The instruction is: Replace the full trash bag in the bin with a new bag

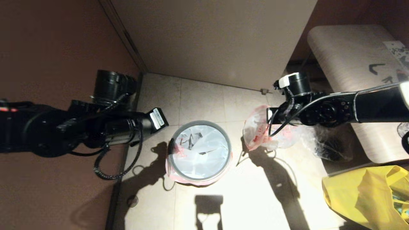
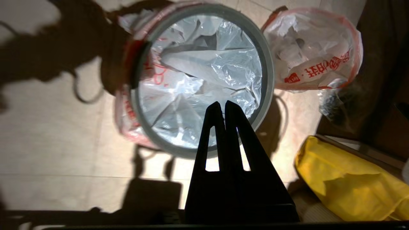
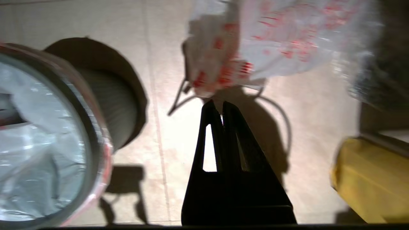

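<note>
Centre frame, the small round grey bin with its grey hoop [image 1: 227, 140] stands on the tiled floor [image 1: 255, 191], lined with the wrinkled translucent white new bag [image 1: 204, 153]. Just right lies the lumpy red-printed full trash bag [image 1: 255, 131]. Left pincer [image 2: 222, 107] hangs above the bin, right pincer [image 3: 217, 107] above the full bag, both closed and empty.

Tiled floor seen from above. The bin [image 1: 199, 151] stands at centre, lined with the new bag [image 1: 204, 153], its pinkish-red edge folded over the grey rim. The full trash bag [image 1: 258, 131] lies to the right, near a yellow bag [image 1: 367, 195].
</note>
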You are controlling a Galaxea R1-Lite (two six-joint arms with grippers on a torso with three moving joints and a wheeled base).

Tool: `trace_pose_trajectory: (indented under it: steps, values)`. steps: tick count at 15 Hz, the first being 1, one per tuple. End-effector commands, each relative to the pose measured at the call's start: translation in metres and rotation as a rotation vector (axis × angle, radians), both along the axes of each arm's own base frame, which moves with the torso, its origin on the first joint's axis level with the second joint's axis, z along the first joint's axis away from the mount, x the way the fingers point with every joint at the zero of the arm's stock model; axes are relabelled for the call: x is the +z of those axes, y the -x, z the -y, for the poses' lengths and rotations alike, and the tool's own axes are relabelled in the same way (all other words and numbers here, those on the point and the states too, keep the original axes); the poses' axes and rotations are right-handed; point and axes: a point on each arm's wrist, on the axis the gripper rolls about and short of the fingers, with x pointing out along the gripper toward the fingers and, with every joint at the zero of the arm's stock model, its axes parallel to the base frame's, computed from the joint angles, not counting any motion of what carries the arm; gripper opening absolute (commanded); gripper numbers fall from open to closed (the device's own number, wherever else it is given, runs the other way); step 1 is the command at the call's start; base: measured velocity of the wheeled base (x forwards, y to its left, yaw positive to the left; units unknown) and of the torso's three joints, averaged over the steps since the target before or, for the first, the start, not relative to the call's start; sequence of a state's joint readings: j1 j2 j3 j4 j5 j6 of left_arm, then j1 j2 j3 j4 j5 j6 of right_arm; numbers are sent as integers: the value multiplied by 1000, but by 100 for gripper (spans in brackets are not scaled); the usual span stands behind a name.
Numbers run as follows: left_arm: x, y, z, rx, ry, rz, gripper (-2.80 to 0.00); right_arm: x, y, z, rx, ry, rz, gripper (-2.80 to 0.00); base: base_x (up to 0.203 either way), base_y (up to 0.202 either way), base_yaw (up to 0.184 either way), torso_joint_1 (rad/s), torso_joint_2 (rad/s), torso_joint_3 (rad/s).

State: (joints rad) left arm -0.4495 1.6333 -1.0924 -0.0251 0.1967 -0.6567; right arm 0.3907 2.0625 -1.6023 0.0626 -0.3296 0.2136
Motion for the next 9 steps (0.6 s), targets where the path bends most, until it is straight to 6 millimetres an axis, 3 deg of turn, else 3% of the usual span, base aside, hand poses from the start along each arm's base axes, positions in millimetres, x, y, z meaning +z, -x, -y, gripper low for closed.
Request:
trace_pose_trajectory:
  steps: [1,4,9]
  values:
    - [37,46,-11,35,-1,95,-280,27,29,18,-30,-8,37,-280,0,0,0,0,0,0]
    - [41,97,-33,61,-76,140,-280,42,76,39,-61,4,45,-280,0,0,0,0,0,0]
    - [11,176,-75,7,-247,187,-280,67,166,76,-82,-15,122,-280,0,0,0,0,0,0]
